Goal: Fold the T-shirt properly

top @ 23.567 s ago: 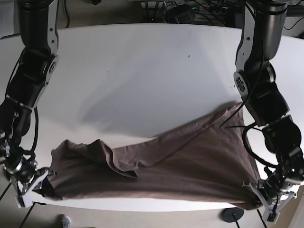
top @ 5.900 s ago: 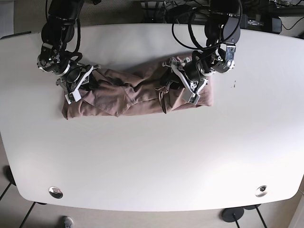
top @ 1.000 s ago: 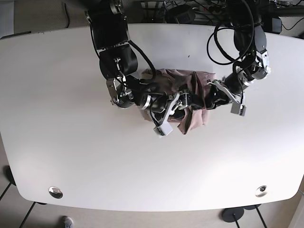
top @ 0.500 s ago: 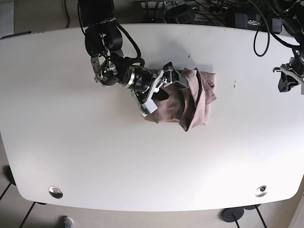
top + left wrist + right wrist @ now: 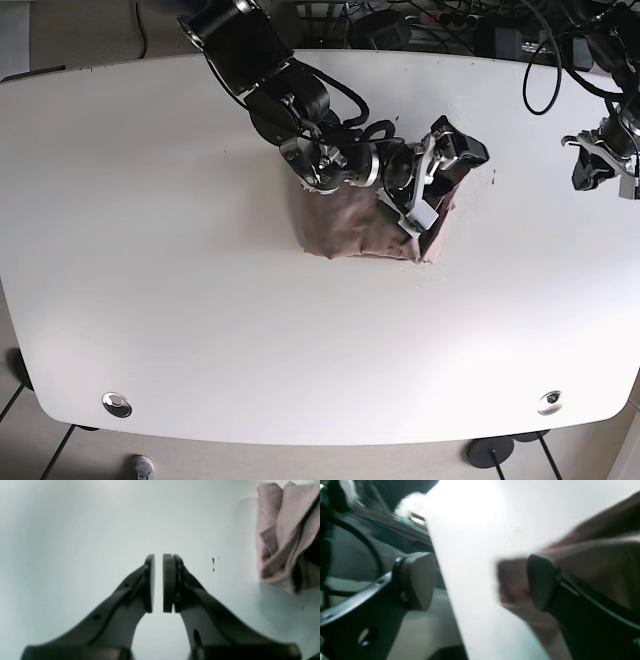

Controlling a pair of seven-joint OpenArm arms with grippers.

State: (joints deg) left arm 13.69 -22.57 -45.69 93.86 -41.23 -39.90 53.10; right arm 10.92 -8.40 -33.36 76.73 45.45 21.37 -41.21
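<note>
Black fingers of the right gripper [image 5: 441, 178] standing spread wide over the right end of the shirt [image 5: 350, 212], one pad [image 5: 542, 582] hovering above the brownish-pink cloth [image 5: 600, 562], the other pad [image 5: 416, 580] hanging apart over blurred background; pinching nothing, as far as the blurred right wrist view is showing. Right arm [image 5: 280, 90] reaching in from the far edge, crossing above the bundle. Shirt lying as a compact folded bundle near the middle of the white table [image 5: 200, 330], slightly toward the far side, its right edge bunching in loose layers [image 5: 282, 537].

Left gripper [image 5: 158, 582] hovering with its two flat pads nearly pressed together, only a thin slit showing between them, holding nothing. Sitting well apart from the shirt, near the table's right edge [image 5: 597, 160] in the base view. Small dark red specks [image 5: 213, 561] marking the tabletop between that gripper and the cloth.
</note>
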